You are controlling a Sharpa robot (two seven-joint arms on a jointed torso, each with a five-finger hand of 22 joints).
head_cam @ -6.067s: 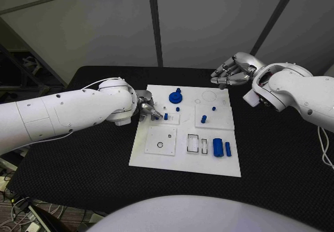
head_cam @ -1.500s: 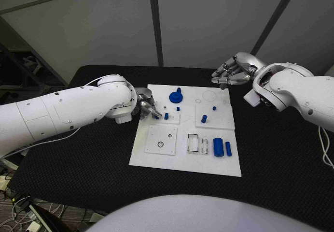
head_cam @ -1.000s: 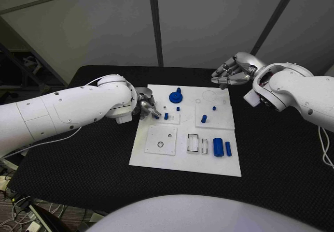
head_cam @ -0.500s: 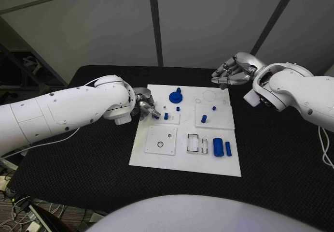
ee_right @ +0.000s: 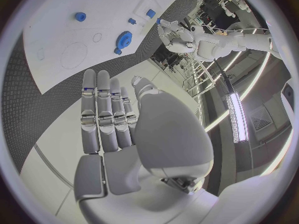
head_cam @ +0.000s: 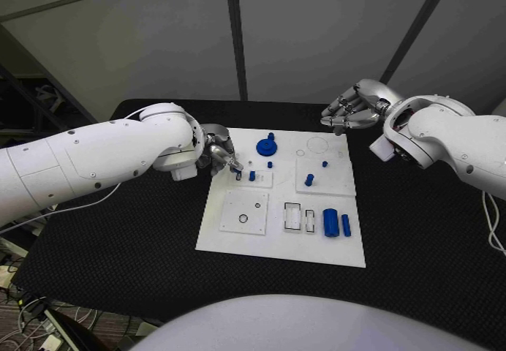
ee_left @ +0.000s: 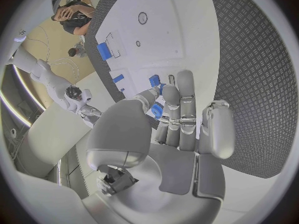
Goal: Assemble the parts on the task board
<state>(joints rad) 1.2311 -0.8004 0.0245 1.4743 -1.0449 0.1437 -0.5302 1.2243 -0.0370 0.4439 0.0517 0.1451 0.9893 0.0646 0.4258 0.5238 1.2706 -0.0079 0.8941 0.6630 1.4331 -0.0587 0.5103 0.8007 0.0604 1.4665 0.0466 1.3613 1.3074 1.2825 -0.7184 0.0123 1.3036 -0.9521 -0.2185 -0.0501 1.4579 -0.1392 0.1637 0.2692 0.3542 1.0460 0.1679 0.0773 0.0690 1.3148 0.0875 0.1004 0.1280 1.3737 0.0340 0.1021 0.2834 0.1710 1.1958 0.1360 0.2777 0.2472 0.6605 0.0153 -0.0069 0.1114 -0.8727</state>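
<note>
Nearest me, the task board (head_cam: 276,241) lies flat in the middle of the black counter (head_cam: 116,241); I can read no writing or label on it; at its near right stand a thick blue cylinder (head_cam: 330,221) and a thinner blue pin (head_cam: 346,224) side by side, with two slim rectangular slots (head_cam: 300,217) just left of them and a square plate with a small ring (head_cam: 243,218) further left; further up the board a short blue peg (head_cam: 309,179) stands right of centre, with a smaller blue peg (head_cam: 252,175) left of it; my left hand (head_cam: 219,156) hangs at the board's left edge just beside that smaller peg, my arm reaching in low across the counter; the fingers (ee_left: 184,104) are curled, thumb and fingertip pinched together on another small blue peg; beyond them a blue gear (head_cam: 267,147) sits near the board's far edge; farthest, my right hand (head_cam: 353,108) hovers past the board's far right corner, its fingers (ee_right: 102,109) side by side and gently curled, holding nothing.
</note>
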